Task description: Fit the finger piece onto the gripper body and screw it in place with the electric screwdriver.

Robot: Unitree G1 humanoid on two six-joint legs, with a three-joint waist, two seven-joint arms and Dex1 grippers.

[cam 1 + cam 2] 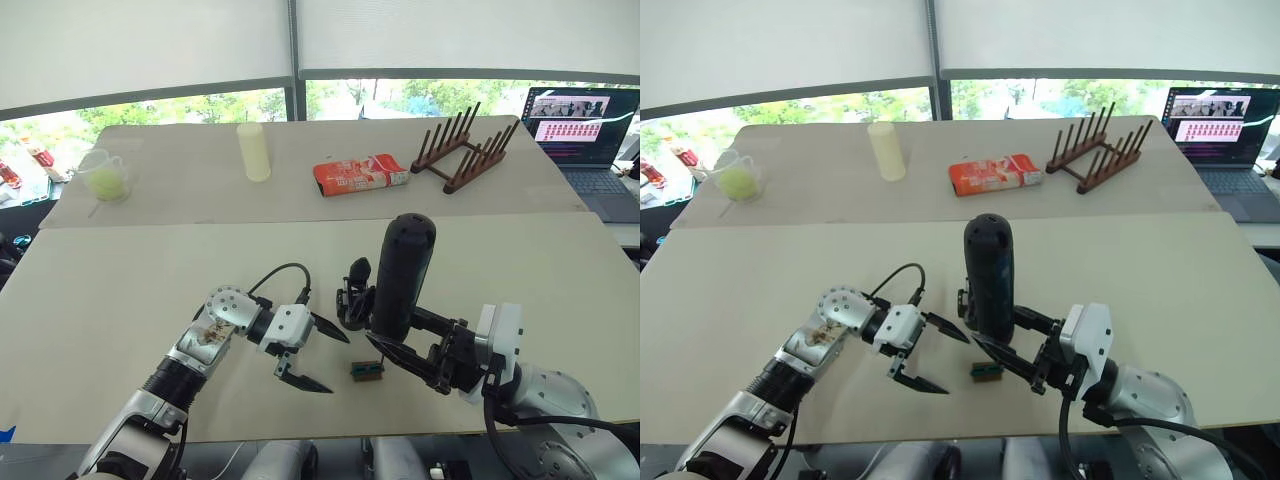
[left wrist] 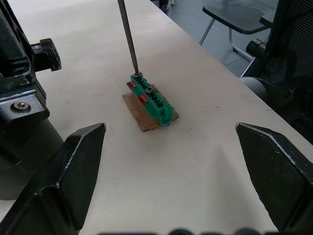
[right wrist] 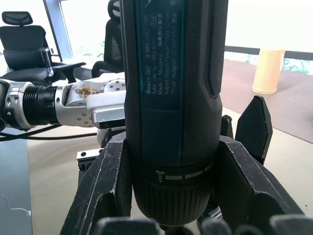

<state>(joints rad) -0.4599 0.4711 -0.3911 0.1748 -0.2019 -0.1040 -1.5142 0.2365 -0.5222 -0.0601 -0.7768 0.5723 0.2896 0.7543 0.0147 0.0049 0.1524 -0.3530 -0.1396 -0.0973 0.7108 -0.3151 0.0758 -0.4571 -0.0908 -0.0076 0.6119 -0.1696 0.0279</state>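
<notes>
While the right hand (image 1: 420, 345) clamps the electric screwdriver (image 1: 402, 275) upright, apparently to fetch a screw from the green block (image 2: 150, 98) under its bit, the empty left hand (image 1: 305, 355) waits spread beside the gripper body (image 1: 353, 295).

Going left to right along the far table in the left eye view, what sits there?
Clear measuring cup → pale yellow cylinder → red-orange packet → wooden peg rack → open laptop.

I see a matte-black screwdriver (image 1: 403, 275), a green block (image 2: 151, 98) with red tabs on brown card, a beige table (image 1: 120, 290); an orange-red packet (image 1: 360, 174), a pale yellow cup (image 1: 254, 151)
</notes>
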